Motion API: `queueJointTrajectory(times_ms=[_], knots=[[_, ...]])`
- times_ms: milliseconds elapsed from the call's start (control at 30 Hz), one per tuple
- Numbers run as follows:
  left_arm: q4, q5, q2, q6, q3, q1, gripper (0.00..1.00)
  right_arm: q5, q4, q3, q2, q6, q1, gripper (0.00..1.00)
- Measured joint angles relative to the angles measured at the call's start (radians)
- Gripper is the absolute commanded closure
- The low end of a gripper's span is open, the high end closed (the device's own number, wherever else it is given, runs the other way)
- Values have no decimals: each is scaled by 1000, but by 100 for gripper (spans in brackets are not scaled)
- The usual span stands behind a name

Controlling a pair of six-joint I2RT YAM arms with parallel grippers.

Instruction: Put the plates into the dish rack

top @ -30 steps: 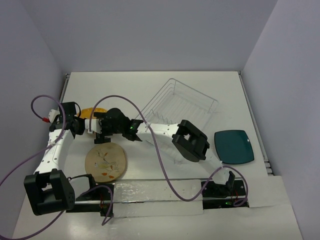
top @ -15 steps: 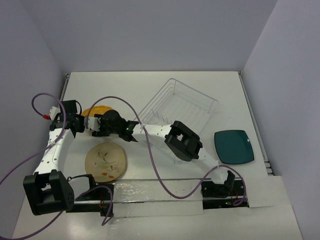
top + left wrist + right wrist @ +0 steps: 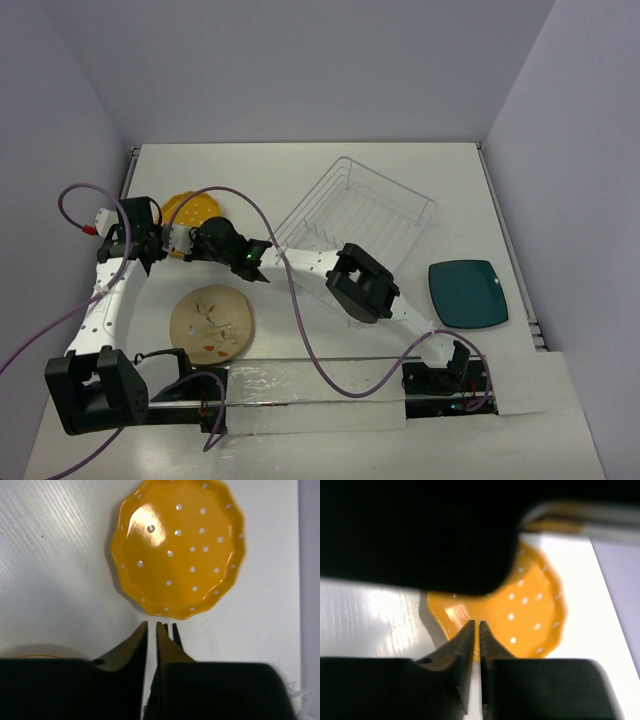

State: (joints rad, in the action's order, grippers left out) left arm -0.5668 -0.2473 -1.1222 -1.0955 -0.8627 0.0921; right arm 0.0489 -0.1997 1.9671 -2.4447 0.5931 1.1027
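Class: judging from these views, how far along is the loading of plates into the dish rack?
Done: nothing; the dish rack holds no plate. In hand: both grippers sit by the orange plate, the right gripper not holding it, the left gripper just off it. Left: the beige plate and teal plate lie on the table.

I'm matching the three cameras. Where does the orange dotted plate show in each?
Top external: orange dotted plate upper left, partly behind the arms.
Left wrist: fills the upper centre, above the fingertips.
Right wrist: centre right, blurred.
Shared landmark: the white table.
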Motion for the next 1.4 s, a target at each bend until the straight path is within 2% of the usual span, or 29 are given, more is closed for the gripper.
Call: queueJointTrajectory(times_ms=[33, 67, 100, 133, 300, 433, 533, 633, 800, 933, 1000, 1167, 1200, 1233, 1400], knots=[[-3, -5, -2, -1, 0, 0, 46, 4, -1, 0, 0, -4, 0, 63], [-5, -7, -3, -3, 0, 0, 46, 8, 0, 0, 0, -6, 0, 63], [-6, -10, -9, -4, 0, 0, 42, 13, 1, 0, 0, -14, -1, 55], [-7, -10, -15, -9, 0, 0, 42, 23, 4, 0, 0, -24, -3, 49], [3, -10, -84, -27, 4, 8, 40, 37, 15, -23, 9, -82, -29, 33], [22, -12, -152, -36, 8, 15, 34, 34, 21, -40, 16, -124, -57, 17], [51, -20, -212, -49, 8, 15, 34, 41, 24, -51, 22, -145, -73, 11], [66, -26, -293, -60, 8, 16, 35, 40, 28, -67, 37, -161, -82, 10], [76, -30, -397, -81, 7, 16, 43, 23, 27, -103, 87, -181, -93, 10], [85, -35, -467, -100, -5, 17, 60, 22, 17, -135, 136, -181, -95, 9], [97, -38, -493, -110, -31, 17, 64, 21, 10, -149, 153, -181, -97, 9], [108, -50, -513, -122, -52, 20, 88, 18, -17, -193, 167, -180, -103, 9], [109, -54, -513, -123, -53, 21, 96, 18, -20, -203, 167, -179, -104, 9], [110, -56, -513, -124, -54, 21, 99, 18, -19, -213, 167, -178, -104, 9], [132, -47, -515, -123, -59, 19, 100, -12, -23, -238, 170, -150, -105, 9]])
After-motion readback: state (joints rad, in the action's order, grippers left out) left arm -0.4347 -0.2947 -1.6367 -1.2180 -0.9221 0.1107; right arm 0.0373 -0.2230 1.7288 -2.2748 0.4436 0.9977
